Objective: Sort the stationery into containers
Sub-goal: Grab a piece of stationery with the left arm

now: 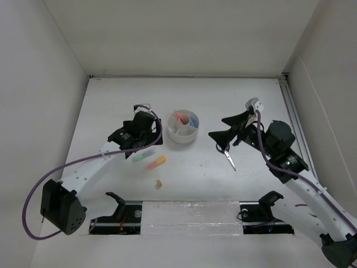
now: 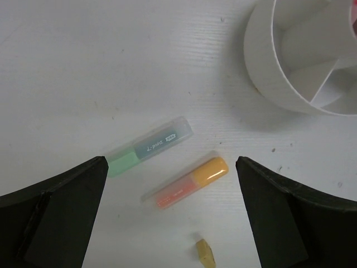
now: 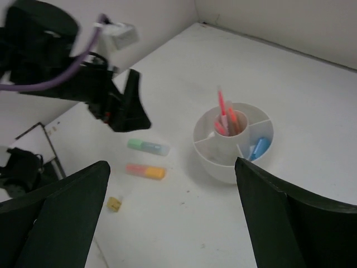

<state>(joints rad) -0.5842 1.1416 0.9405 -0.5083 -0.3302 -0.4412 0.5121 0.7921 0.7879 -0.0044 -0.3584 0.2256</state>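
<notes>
The white counter (image 1: 111,100) carries everything. The left hand (image 2: 171,163) hangs released, fingers wide apart, over the two loose highlighters. The right hand (image 1: 219,128) is also spread wide and grasps nothing, just right of the organizer (image 1: 183,138) and above the scissors. The organizer is a low, round, white tub at mid-counter, with a central cup and wedge compartments around it. The scissors (image 1: 228,157) lie on the counter, blades pointing toward the near edge, black handles partly hidden by the right hand. A green highlighter (image 2: 149,146) and an orange one (image 2: 187,182) lie side by side, left of the organizer. A blue highlighter (image 3: 257,148) sits in a right-hand wedge. Thin pink and orange pens (image 3: 226,120) stand in the central cup. A tiny yellowish eraser bit (image 2: 205,252) lies nearer than the orange highlighter.
</notes>
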